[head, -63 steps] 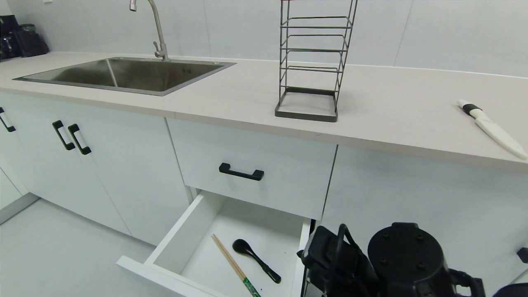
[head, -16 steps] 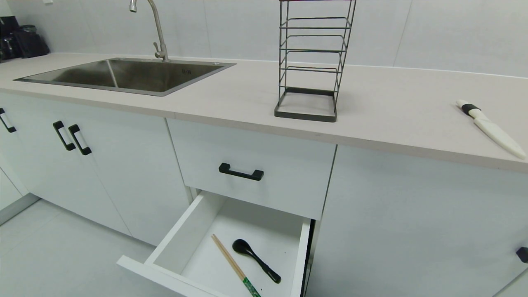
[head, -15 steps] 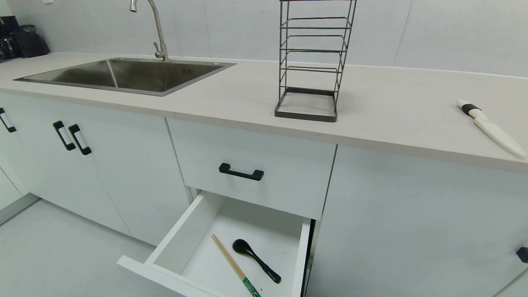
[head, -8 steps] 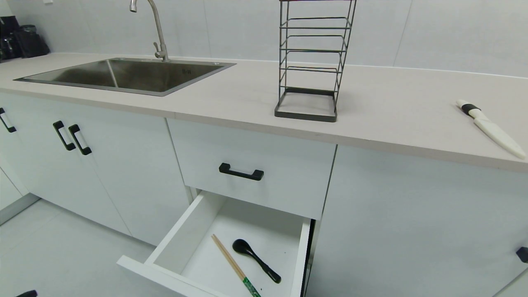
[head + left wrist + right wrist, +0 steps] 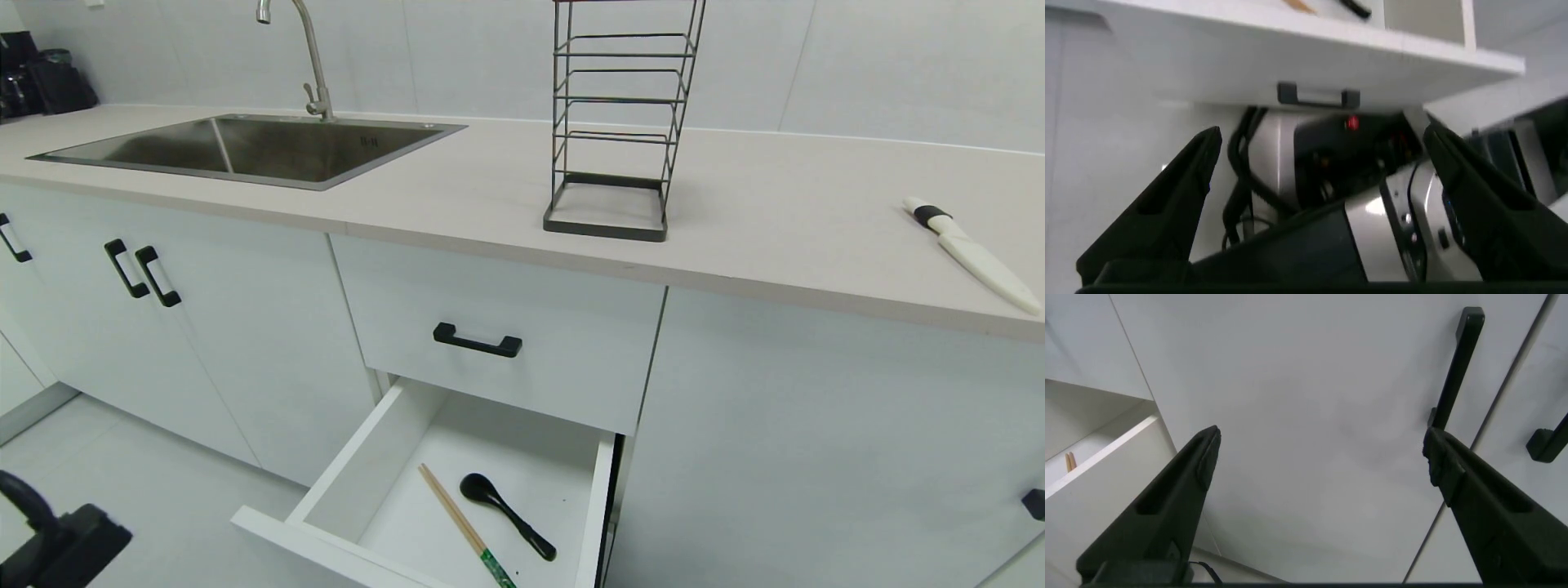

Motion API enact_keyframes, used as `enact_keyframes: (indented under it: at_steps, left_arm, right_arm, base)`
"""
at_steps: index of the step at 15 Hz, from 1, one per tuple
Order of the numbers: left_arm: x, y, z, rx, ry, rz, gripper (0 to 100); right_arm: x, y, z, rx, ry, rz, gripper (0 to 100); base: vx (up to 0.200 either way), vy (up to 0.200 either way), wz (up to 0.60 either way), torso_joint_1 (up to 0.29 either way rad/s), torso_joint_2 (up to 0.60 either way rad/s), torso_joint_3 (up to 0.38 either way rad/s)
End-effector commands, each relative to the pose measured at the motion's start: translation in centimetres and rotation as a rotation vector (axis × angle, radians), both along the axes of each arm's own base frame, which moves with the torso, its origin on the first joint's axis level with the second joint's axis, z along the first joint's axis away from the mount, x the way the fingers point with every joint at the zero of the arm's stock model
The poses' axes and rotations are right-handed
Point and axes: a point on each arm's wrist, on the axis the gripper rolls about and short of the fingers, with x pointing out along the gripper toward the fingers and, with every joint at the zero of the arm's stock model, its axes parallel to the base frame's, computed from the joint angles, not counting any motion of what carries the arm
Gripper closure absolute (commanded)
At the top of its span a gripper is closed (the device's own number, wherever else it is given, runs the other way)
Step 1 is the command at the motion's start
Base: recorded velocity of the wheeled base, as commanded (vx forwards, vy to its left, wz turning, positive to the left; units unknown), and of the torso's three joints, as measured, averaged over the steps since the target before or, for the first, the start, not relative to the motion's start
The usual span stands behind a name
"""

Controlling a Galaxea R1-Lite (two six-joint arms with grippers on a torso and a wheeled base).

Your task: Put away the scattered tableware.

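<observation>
The lower drawer (image 5: 371,465) stands pulled out, with wooden chopsticks (image 5: 461,523) and a black spoon (image 5: 506,514) lying inside. A white knife (image 5: 971,255) with a black band rests on the countertop at the far right. Part of my left arm (image 5: 57,543) rises into the bottom-left corner of the head view, left of the drawer and low down. My left gripper (image 5: 1323,135) is open and holds nothing; beyond it are the drawer's front (image 5: 1290,49) and black handle (image 5: 1317,95). My right gripper (image 5: 1323,439) is open and empty, facing a white cabinet door (image 5: 1315,416).
A black wire rack (image 5: 616,122) stands mid-counter, with a steel sink (image 5: 245,147) and tap (image 5: 306,49) to the left. A shut drawer with a black handle (image 5: 478,340) sits above the open one. Cabinet doors carry black handles (image 5: 143,273) (image 5: 1458,367).
My right arm, at the bottom right 4.2 s ago, has left the head view. My left arm has risen into the bottom-left corner in the last half second. The tableware has not moved.
</observation>
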Motion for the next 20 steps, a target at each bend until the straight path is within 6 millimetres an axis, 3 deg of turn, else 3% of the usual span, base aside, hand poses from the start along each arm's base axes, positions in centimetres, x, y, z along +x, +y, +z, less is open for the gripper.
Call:
enact_keyframes:
  at_steps: [1,13,20]
  left_arm:
    - [2.2,-1.0,-1.3,0.073,0.116,-0.068,0]
    - [6.1,-2.2,-4.7,0.287,0.119,-0.098,0]
    - [7.0,-2.4,-4.8,0.279,0.078,-0.090,0]
  right_arm:
    - [0.0,0.0,0.0,0.000,0.005,0.001,0]
    - [0.0,0.0,0.0,0.000,0.005,0.001,0]
    - [0.0,0.0,0.0,0.000,0.005,0.001,0]
  base:
    - [0.000,0.000,0.00,0.000,0.00,0.000]
    - [0.000,0.000,0.00,0.000,0.00,0.000]
    - [0.000,0.000,0.00,0.000,0.00,0.000]
